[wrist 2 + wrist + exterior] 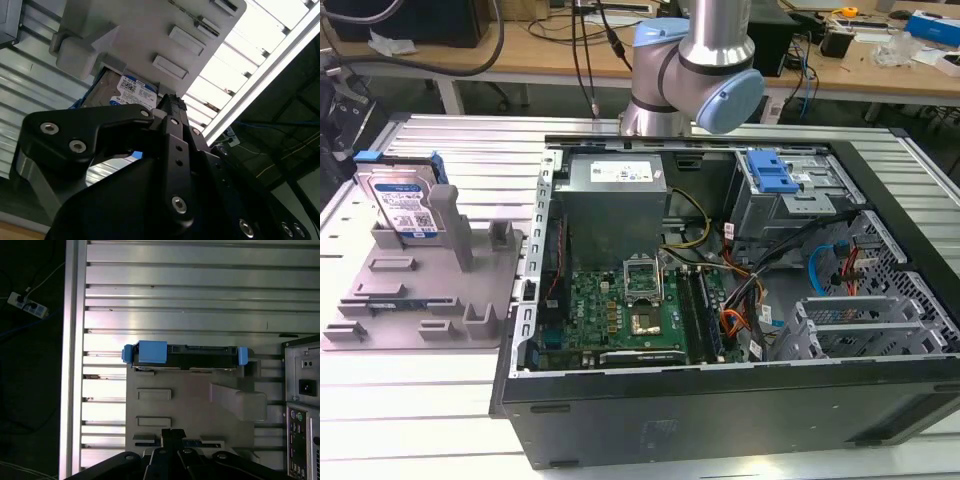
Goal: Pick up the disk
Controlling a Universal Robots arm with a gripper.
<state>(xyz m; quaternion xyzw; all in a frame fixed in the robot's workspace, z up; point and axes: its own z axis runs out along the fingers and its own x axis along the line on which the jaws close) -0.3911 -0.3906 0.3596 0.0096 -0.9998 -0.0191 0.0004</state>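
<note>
The disk (pixel 405 205) stands upright on its edge in the grey holder tray (pixel 420 300) at the exterior view's left, its white-and-blue label facing the camera and blue rails on its sides. In the first wrist view I look down on the disk's (pixel 185 352) dark top edge with blue rail ends, above the tray (pixel 200 405). My gripper (pixel 172 432) hangs well above the tray, apart from the disk, its black fingers together and empty. In the second wrist view the gripper (pixel 170 100) points toward the disk's label (pixel 132 92) above the tray (pixel 150 30).
An open computer case (pixel 720 280) lies right of the tray, with a blue-topped drive cage (pixel 770 172) at its back. All rest on a slatted aluminium table (pixel 470 150). Its edge (pixel 75 340) runs beside the tray, with a power strip (pixel 22 305) on the floor beyond.
</note>
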